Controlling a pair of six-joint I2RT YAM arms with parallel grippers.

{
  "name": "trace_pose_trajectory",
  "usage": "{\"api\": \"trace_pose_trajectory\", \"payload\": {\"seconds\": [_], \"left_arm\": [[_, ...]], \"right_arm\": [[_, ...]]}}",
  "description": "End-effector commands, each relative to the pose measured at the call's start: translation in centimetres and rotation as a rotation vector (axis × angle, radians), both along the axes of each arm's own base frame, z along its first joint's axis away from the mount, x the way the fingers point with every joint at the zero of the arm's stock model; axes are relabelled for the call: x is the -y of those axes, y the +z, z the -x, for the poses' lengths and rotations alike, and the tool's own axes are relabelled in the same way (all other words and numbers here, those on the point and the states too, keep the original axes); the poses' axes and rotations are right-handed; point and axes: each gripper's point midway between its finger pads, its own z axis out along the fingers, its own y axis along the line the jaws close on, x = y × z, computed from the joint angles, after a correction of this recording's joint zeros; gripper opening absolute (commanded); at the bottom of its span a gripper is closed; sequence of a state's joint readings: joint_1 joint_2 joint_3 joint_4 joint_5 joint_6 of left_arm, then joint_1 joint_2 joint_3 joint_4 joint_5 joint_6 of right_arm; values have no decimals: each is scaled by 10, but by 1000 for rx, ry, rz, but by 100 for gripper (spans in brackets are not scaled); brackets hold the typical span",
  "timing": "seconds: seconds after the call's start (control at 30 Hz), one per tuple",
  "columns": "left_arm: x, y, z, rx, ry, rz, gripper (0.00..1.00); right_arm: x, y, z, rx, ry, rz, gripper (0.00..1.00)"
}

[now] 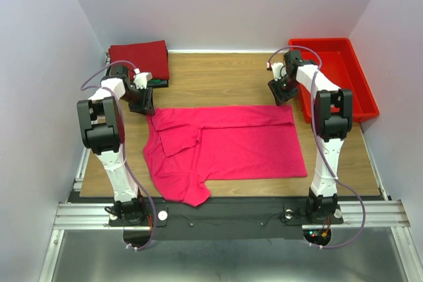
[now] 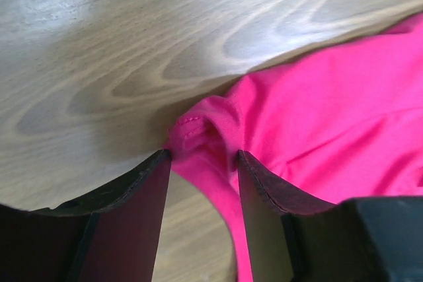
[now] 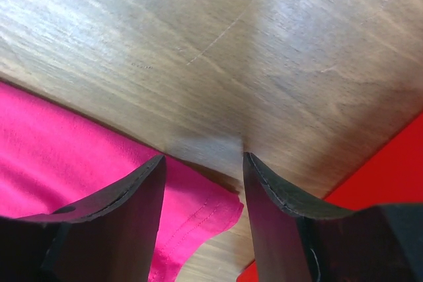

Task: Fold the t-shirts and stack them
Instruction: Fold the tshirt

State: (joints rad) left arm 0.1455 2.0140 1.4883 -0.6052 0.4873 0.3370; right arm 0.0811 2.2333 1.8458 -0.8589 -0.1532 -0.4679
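A bright pink t-shirt (image 1: 225, 146) lies spread on the wooden table, its left side rumpled and partly folded over. My left gripper (image 1: 144, 105) is at the shirt's far left corner. In the left wrist view it (image 2: 201, 156) is open, and a bunched fold of the pink shirt (image 2: 198, 130) lies between its fingers (image 2: 142, 216), which are not closed on it. My right gripper (image 1: 283, 94) is at the far right corner. In the right wrist view it (image 3: 201, 156) is open, with the hemmed corner of the shirt (image 3: 205, 209) between the jaws. A folded dark red t-shirt (image 1: 139, 54) lies at the back left.
A dark folded garment (image 1: 158, 82) shows under the dark red one's near edge. A red plastic bin (image 1: 337, 77) stands at the back right, close beside the right gripper; its wall shows in the right wrist view (image 3: 390, 183). White walls enclose the table.
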Motion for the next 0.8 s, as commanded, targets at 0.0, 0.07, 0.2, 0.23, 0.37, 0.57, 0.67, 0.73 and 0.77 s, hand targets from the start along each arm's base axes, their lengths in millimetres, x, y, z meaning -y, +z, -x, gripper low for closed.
{"api": "trace_pose_trajectory", "payload": {"seconds": [0.0,0.07,0.2,0.23,0.37,0.57,0.67,0.73,0.77], "left_arm": [[-1,6,-8,33,11,-8,55],[-2,2,-7,28,9,-16,52],[-4,-7,-3,12,14,-22,42],[-4,-10,-2,5,16,-24,36],[-5,-12,-4,5,21,-30,15],[-15,-8,-10,25,35,-81,0],[-21,-4,-15,40,35,-103,0],[-21,-1,-17,45,29,-110,0],[-23,0,-18,48,29,-116,0]], "right_arm": [[-7,10,9,-5,53,-12,56],[-7,6,11,-17,58,-8,56],[-5,11,13,-10,67,4,56],[-5,17,10,5,66,6,56],[-3,44,-3,66,62,14,59],[0,68,2,74,73,28,61],[0,68,10,59,77,26,61],[-2,64,13,40,71,14,60],[-2,62,15,31,67,12,59]]}}
